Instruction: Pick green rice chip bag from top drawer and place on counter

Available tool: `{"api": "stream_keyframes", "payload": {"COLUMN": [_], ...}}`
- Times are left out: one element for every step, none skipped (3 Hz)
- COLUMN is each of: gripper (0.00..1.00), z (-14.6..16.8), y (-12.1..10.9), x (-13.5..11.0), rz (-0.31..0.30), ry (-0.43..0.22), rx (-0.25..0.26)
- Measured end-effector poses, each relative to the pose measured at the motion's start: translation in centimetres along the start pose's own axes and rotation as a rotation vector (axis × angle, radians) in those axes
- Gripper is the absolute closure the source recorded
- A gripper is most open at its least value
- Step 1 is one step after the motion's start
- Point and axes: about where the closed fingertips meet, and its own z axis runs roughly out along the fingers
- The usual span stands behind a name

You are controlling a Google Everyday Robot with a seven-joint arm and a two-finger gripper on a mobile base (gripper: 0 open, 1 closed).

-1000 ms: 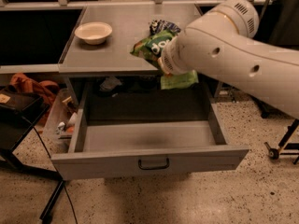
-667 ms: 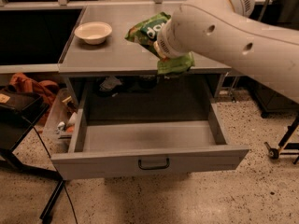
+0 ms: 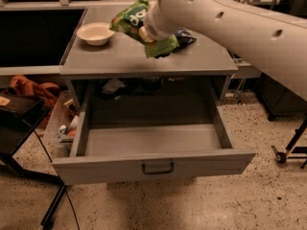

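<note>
The green rice chip bag (image 3: 130, 19) hangs in the air above the middle of the counter (image 3: 115, 59), held at the end of my white arm. My gripper (image 3: 147, 32) is mostly hidden by the wrist and the bag, and it is shut on the bag. The top drawer (image 3: 153, 139) is pulled fully open below the counter, and its inside looks empty. Its flat grey front carries a small dark handle (image 3: 157, 168).
A white bowl (image 3: 95, 33) sits at the counter's back left. A dark blue snack bag (image 3: 185, 35) lies on the counter just right of my wrist. An orange cloth (image 3: 28, 87) and a black case (image 3: 19, 113) are on the left, and a black stand base (image 3: 287, 152) is on the right.
My gripper has carried the green bag up and to the left, from just above the drawer's back edge to over the counter top.
</note>
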Motion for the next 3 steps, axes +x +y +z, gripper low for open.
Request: {"api": "stream_keyframes", "payload": {"gripper": [0.82, 0.59, 0.36], "z": [4.0, 7.1, 9.3], "y": [0.0, 0.3, 0.8], "x": [0.0, 1.0, 1.7], "rz": [-0.077, -0.14, -0.179], "ry": [0.019, 0.033, 0.027], "rx": [-0.082, -0.134, -0.163]}}
